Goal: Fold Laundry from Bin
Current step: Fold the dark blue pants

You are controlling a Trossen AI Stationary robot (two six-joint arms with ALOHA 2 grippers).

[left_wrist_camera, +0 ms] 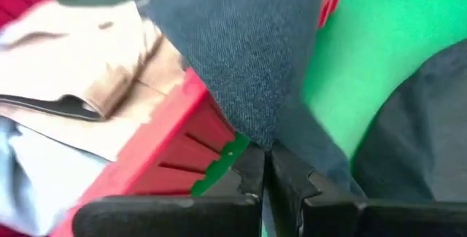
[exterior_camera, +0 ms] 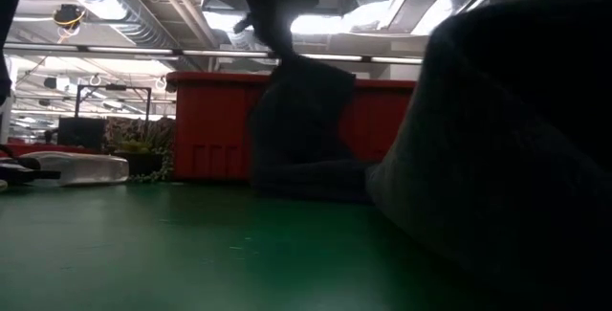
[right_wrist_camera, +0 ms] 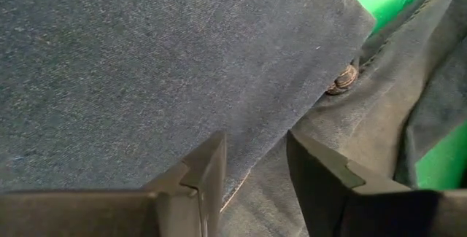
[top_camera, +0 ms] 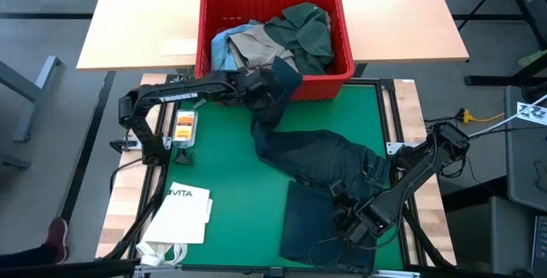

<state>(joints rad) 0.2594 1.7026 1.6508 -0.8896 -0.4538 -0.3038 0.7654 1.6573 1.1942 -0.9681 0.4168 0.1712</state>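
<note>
The left gripper point(top_camera: 267, 98) is pinching one leg of the dark navy-grey trousers point(top_camera: 320, 154) at the red bin's point(top_camera: 342, 34) front wall. The right gripper point(top_camera: 349, 225) is resting on the waist end, fingers point(right_wrist_camera: 208, 168) parted around a fold, trousers lying across the green mat point(top_camera: 226, 154).

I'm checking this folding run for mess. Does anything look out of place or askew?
The dark trousers are askew: one leg hangs from the left gripper at the red bin front, the rest rumpled on the green mat under the right gripper.
</note>
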